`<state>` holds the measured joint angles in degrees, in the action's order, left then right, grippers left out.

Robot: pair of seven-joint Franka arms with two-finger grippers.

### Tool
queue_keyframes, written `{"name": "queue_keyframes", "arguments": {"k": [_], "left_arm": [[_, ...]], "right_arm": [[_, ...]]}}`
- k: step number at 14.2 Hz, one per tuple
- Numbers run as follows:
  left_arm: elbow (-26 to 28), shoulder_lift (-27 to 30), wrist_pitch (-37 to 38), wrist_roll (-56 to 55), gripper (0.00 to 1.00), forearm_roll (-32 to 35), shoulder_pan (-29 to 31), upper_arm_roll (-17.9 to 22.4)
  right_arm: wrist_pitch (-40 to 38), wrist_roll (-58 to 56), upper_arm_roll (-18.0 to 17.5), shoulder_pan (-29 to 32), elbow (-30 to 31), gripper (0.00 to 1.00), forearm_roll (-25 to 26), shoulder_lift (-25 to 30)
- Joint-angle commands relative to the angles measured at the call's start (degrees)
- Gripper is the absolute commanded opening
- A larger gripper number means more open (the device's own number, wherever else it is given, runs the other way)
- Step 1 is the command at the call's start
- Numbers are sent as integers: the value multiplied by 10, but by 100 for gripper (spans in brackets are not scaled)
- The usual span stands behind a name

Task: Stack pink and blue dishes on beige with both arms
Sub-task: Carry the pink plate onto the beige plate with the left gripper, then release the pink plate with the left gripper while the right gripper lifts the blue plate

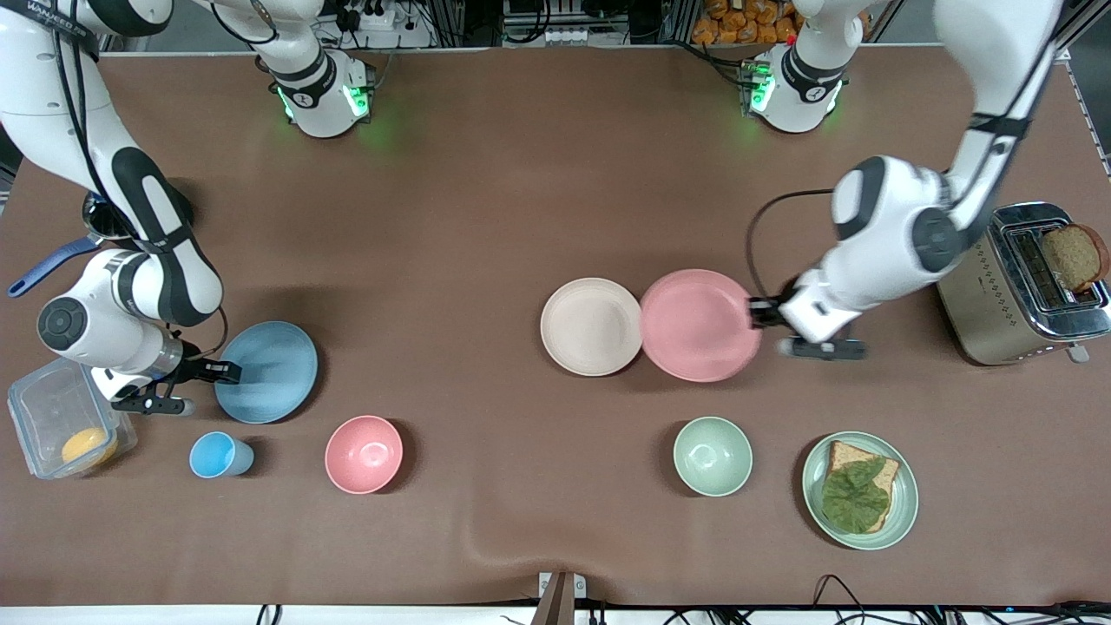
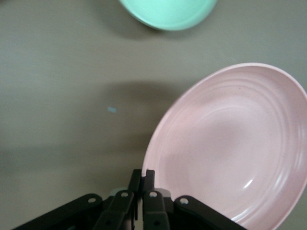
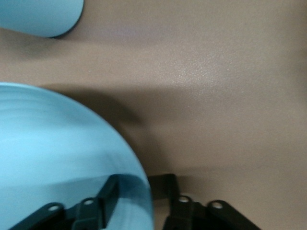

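Observation:
The beige plate (image 1: 591, 326) lies flat near the table's middle. The pink plate (image 1: 699, 325) is held in the air beside it toward the left arm's end. My left gripper (image 1: 757, 312) is shut on the pink plate's rim. The left wrist view shows the left gripper (image 2: 144, 175) pinching the edge of the pink plate (image 2: 230, 148). The blue plate (image 1: 266, 371) lies toward the right arm's end. My right gripper (image 1: 228, 372) stands open astride its rim. In the right wrist view one finger (image 3: 108, 191) is over the blue plate (image 3: 57, 153) and the other is off its edge.
A blue cup (image 1: 217, 455) and deep pink bowl (image 1: 364, 454) sit nearer the camera than the blue plate. A green bowl (image 1: 713, 456) and a green plate with a sandwich (image 1: 903, 495) lie nearer than the pink plate. A toaster (image 1: 998, 295) and plastic box (image 1: 39, 408) stand at the table's ends.

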<state>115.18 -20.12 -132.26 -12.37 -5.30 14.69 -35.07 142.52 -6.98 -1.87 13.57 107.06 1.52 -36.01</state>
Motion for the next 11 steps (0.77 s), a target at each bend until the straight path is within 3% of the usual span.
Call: {"name": "queue_keyframes", "arguments": {"k": [1, 6, 11], "left_arm": [[-18, -47, -21, -21, 0, -9, -42, 0], [-19, -106, -95, -59, 0, -4, -113, 4], [-21, -135, -121, -59, 0, 11, -120, 9]], "right_arm": [[0, -8, -13, 13, 14, 7, 7, 6], [-2, -8, -16, 10, 26, 0, 6, 19], [-50, -7, -20, 6, 32, 0, 3, 62]]}}
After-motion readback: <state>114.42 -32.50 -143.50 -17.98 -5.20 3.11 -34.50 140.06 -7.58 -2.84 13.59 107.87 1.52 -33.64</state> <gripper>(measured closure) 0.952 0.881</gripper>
